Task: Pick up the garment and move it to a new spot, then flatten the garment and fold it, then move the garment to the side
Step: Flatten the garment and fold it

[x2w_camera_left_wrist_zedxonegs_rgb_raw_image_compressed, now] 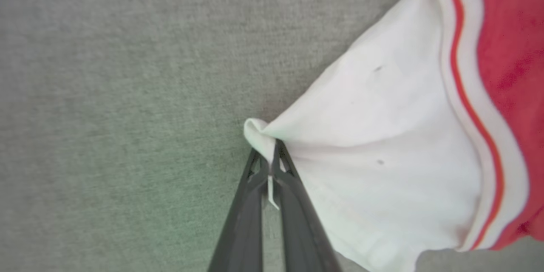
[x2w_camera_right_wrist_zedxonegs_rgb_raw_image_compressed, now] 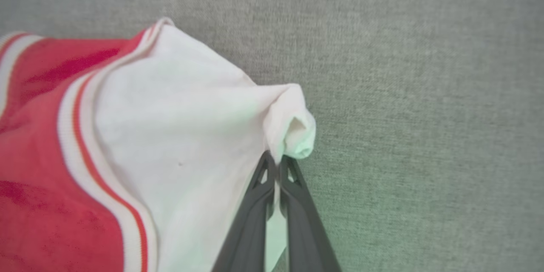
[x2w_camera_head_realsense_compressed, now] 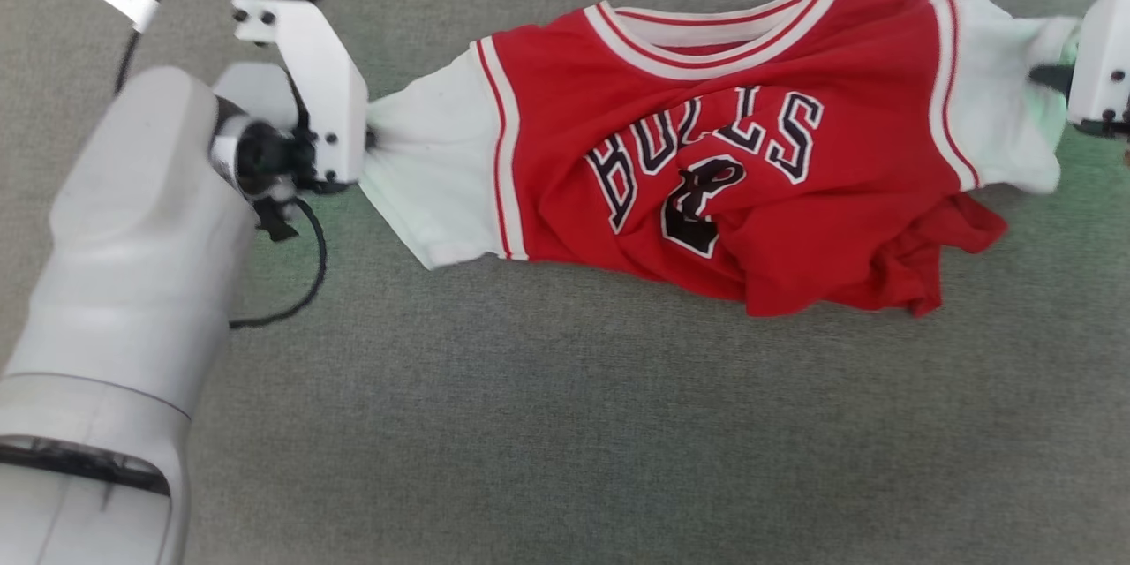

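Two pinches! The left gripper [x2w_camera_left_wrist_zedxonegs_rgb_raw_image_compressed: 270, 161] clamps one white sleeve tip [x2w_camera_left_wrist_zedxonegs_rgb_raw_image_compressed: 258, 129], the right gripper [x2w_camera_right_wrist_zedxonegs_rgb_raw_image_compressed: 278, 165] the other, and the soft bright red jersey garment [x2w_camera_head_realsense_compressed: 565, 150] lies stretched between them on grey carpet [x2w_camera_head_realsense_compressed: 565, 424].

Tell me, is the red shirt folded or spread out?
Spread out, though rumpled: the garment stretches between the left gripper and right gripper, each pinching a white sleeve.

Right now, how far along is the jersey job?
Done: both sleeve tips grasped. In hand: left gripper and right gripper are each shut on a white sleeve, the garment stretched between them across the grey surface. Left: its red lower part is bunched and creased, so flattening, folding and moving aside remain.
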